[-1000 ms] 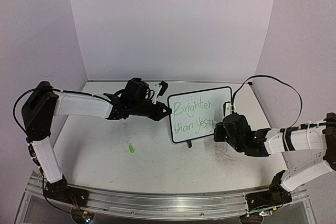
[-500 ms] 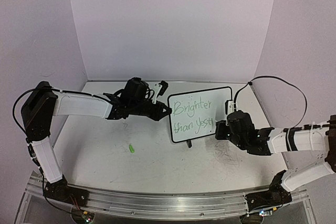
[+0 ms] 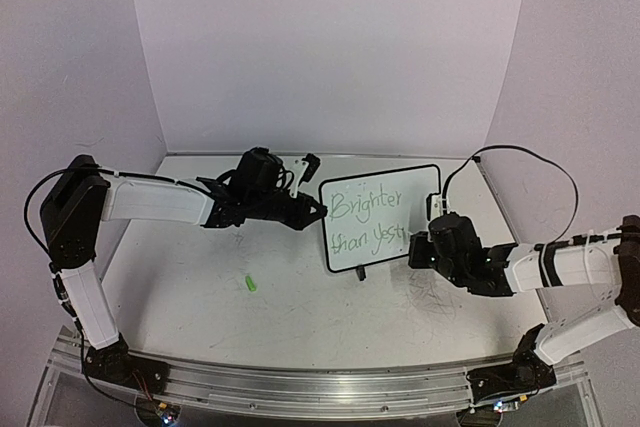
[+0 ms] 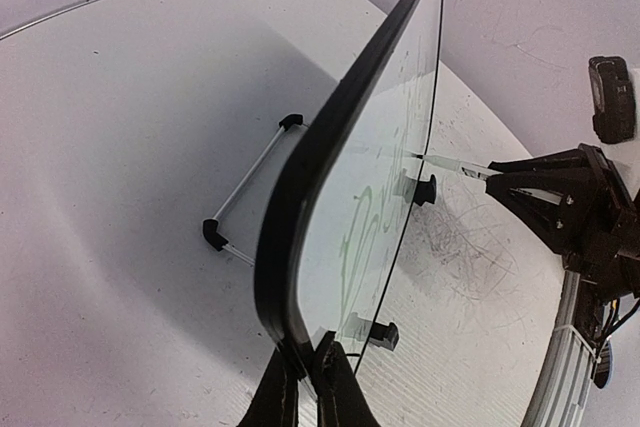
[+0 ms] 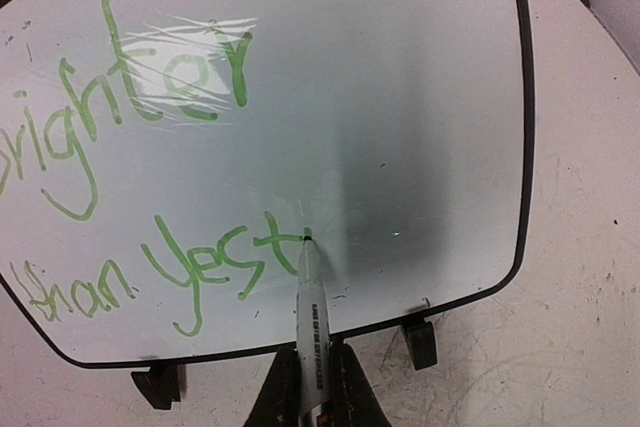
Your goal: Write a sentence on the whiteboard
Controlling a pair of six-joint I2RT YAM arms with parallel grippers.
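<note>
The whiteboard (image 3: 385, 215) stands tilted on black feet mid-table, black framed. Light-green writing (image 3: 368, 222) reads "Brighter" over "than Yest". My left gripper (image 3: 320, 212) is shut on the board's left edge; in the left wrist view its fingers (image 4: 305, 397) pinch the frame (image 4: 330, 147) at a lower corner. My right gripper (image 3: 418, 250) is shut on a white marker (image 5: 311, 322), whose tip touches the board (image 5: 400, 97) just right of the "t" of "Yest" (image 5: 215, 262). The marker also shows in the left wrist view (image 4: 455, 166), meeting the board face.
A small green marker cap (image 3: 250, 284) lies on the table left of centre. Grey scribble marks (image 3: 435, 299) scuff the tabletop in front of the board. Purple walls close in the back and both sides. The board's wire stand (image 4: 250, 187) props it from behind.
My right gripper shifted slightly right and back again with the marker along the second line. The left arm and the board have not moved.
</note>
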